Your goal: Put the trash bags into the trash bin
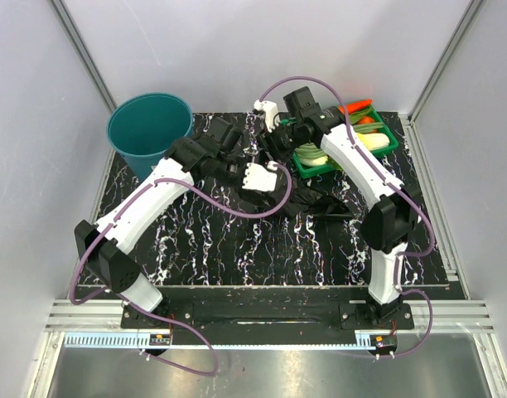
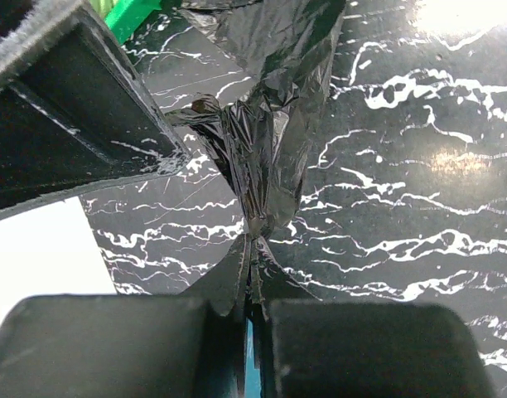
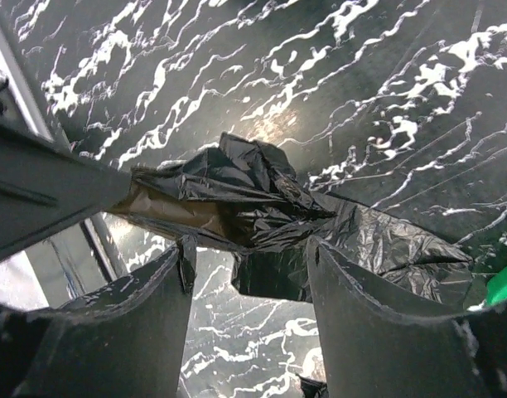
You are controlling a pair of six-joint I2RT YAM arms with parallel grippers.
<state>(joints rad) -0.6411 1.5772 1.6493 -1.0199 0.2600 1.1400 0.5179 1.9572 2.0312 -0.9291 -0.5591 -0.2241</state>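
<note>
Film of the thin, glossy, wrinkled black plastic trash bag [image 2: 274,124] is pinched between the fully closed fingers of the left claw [image 2: 252,249], over the black, white-veined counter [image 1: 237,249] near its middle. The right claw [image 3: 249,257] is seen with fingers parted; crumpled bag film lies in the gap, with no pinch seen. The round teal plastic trash bin [image 1: 150,124] stands at the far left corner, apart from the bag. A shallow green rectangular tray [image 1: 392,143] sits far right.
</note>
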